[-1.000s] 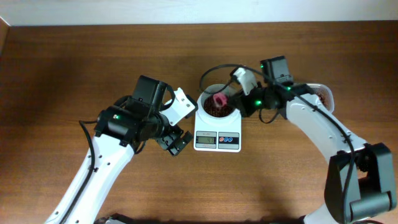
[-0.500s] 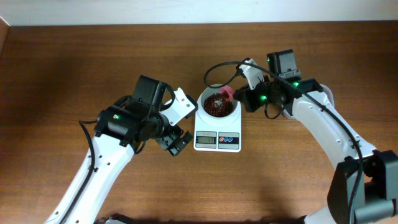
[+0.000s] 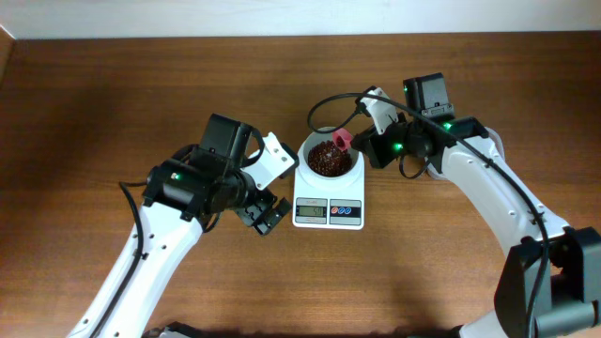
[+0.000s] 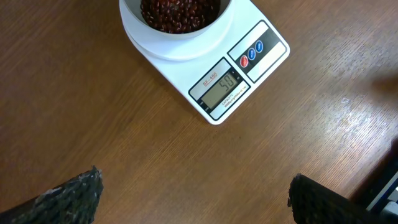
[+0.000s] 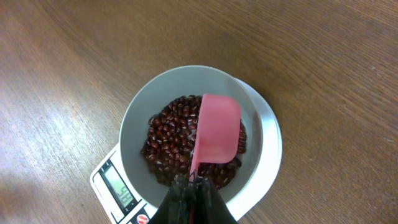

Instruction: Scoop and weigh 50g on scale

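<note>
The white scale stands mid-table with a white bowl on its platform, holding a heap of dark red-brown beans. My right gripper is shut on the handle of a pink scoop, which hangs over the bowl's right rim. In the right wrist view the scoop lies above the beans, clamped by my gripper. My left gripper stands open and empty just left of the scale. In its wrist view, the fingers spread wide over bare wood below the scale.
A clear tub with beans sits at the right, mostly hidden behind my right arm. A black cable loops above the bowl. The table's far edge meets a pale wall at the top.
A second ago the scoop was over the bowl's middle; my right gripper drew it back to the right rim. It has held still for the last half second. The left arm has not moved.
</note>
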Motion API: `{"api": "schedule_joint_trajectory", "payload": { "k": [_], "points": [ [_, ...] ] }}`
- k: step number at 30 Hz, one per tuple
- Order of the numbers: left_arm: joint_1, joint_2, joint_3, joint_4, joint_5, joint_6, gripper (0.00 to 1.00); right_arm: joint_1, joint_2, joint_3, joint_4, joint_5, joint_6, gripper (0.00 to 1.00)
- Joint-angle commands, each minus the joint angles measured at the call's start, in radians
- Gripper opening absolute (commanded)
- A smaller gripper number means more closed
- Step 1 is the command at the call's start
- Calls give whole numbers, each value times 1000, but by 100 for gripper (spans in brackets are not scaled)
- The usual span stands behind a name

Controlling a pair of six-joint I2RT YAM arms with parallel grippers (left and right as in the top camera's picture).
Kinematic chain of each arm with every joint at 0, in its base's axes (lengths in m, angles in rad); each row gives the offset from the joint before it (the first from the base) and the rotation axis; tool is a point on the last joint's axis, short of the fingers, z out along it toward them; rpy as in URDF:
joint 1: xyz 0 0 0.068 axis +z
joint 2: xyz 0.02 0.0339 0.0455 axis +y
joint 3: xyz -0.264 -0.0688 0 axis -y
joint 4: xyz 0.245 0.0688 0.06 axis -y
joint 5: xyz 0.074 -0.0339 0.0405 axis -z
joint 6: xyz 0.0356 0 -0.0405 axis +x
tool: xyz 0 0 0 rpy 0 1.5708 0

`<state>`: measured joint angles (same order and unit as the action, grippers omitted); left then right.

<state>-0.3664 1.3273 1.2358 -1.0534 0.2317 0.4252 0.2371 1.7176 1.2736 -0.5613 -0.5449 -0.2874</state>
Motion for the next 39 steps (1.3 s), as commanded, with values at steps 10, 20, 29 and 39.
{"api": "schedule_joint_trajectory", "payload": {
  "k": [10, 20, 29, 39],
  "points": [
    [-4, -19, -5, 1, 14, -9, 99, 6, -17, 21, 0, -28, 1, 4],
    [-4, -19, -5, 1, 14, -9, 99, 5, -17, 21, -5, -60, 16, 4],
    [-4, -19, -5, 1, 14, -9, 99, 3, -17, 21, -5, -116, 88, 4],
    [-4, -19, -5, 1, 14, -9, 99, 2, -17, 21, -12, -160, 114, 4]
  ]
}}
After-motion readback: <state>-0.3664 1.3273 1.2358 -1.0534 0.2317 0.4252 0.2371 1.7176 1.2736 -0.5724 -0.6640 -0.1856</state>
